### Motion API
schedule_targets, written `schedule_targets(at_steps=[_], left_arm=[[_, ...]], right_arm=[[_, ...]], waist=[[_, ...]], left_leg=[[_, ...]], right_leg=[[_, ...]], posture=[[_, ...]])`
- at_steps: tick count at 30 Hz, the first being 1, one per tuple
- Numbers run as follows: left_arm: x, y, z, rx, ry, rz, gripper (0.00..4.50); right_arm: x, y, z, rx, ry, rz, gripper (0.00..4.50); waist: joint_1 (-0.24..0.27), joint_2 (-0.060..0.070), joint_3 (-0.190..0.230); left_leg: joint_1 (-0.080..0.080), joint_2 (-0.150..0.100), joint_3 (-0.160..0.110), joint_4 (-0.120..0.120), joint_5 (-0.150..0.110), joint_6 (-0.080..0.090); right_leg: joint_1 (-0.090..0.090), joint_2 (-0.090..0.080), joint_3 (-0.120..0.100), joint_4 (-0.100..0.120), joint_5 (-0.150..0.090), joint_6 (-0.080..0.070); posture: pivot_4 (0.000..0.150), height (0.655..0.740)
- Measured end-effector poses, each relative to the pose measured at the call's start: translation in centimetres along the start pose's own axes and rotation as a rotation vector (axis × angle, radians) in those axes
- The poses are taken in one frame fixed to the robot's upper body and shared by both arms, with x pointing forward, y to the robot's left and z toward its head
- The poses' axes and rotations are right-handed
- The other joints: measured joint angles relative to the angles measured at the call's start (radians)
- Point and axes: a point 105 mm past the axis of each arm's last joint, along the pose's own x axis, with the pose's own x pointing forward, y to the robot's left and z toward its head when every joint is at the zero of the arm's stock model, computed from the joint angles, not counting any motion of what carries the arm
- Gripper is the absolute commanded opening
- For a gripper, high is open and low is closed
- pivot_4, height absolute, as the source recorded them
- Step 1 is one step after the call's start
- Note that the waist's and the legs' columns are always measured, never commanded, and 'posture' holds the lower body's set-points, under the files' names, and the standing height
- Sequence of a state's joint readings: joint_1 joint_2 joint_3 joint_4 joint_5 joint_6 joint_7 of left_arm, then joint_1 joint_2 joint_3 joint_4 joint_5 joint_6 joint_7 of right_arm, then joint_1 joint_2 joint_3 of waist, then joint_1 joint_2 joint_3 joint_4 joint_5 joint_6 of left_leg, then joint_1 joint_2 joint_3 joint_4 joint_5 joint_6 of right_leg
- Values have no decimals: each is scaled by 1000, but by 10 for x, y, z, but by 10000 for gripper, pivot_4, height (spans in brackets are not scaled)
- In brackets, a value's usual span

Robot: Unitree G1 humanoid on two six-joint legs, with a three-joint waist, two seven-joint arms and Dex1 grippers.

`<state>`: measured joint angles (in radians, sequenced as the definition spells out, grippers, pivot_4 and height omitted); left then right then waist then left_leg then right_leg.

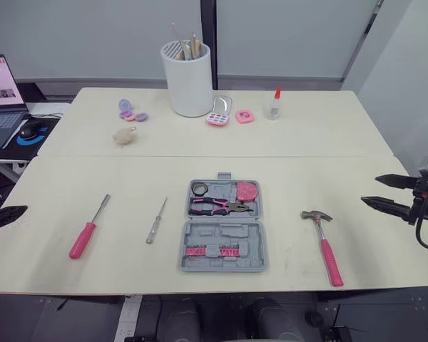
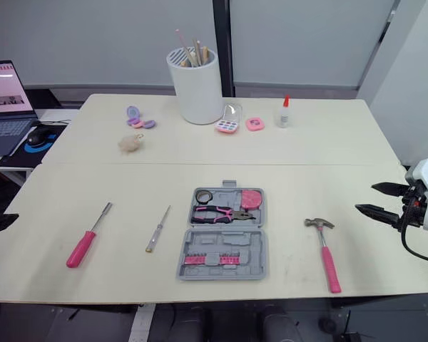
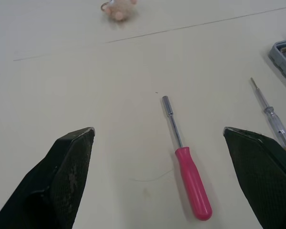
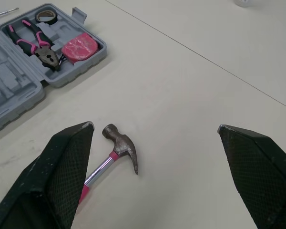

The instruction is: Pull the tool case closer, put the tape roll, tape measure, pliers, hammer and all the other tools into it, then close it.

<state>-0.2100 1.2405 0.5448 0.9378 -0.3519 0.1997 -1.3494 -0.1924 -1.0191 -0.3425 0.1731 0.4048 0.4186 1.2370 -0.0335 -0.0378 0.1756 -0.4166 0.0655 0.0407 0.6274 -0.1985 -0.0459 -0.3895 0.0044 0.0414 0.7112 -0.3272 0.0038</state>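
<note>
The big pale table point(image 1: 307, 142) takes up most of the head view. The gray tool case point(image 1: 225, 229) lies open in the lower middle, near the front edge, so it looks pulled close enough.

The right gripper point(image 1: 369, 189) hangs at the right edge with its fingers spread wide and nothing in them. The left gripper point(image 3: 157, 130) is spread wide and empty too, above the pink screwdriver point(image 1: 85, 234) at the lower left.

The hammer point(image 1: 327, 246) lies at the lower right, well apart from the case. The thin screwdriver point(image 1: 155, 222) lies just left of the case.

In the case are the pliers point(image 1: 217, 207), the tape measure point(image 1: 247, 191) and the tape roll point(image 1: 200, 188).

The hammer's head is heavy. Grabbed far down the handle, it could tip and fall. The thin screwdriver lies flat and may slide away. I can see the empty slots; a tool put in crooked could stop the lid closing.
</note>
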Motion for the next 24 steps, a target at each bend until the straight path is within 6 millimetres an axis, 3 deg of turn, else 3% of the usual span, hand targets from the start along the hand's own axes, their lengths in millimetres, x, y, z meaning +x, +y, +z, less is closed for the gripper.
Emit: schedule_targets(at_steps=[3, 7, 24], left_arm=[[1, 2, -8, -6, 25, 9, 45000], [5, 2, 0, 7, 3, 4, 45000], [7, 1, -2, 16, 26, 3, 45000]], right_arm=[[-1, 1, -4, 7, 10, -3, 44382], [1, 1, -1, -5, 6, -8, 44382], [2, 1, 0, -12, 7, -21, 44382]], waist=[[-3, 0, 0], [-2, 0, 0], [-2, 0, 0]], left_leg=[[0, 0, 0, 0, 0, 0], [0, 0, 0, 0, 0, 0], [0, 0, 1, 0, 0, 0]], right_leg=[[0, 0, 0, 0, 0, -1], [0, 0, 0, 0, 0, -1], [0, 0, 0, 0, 0, -1]], posture=[[1500, 7400], [1500, 7400], [1500, 7400]])
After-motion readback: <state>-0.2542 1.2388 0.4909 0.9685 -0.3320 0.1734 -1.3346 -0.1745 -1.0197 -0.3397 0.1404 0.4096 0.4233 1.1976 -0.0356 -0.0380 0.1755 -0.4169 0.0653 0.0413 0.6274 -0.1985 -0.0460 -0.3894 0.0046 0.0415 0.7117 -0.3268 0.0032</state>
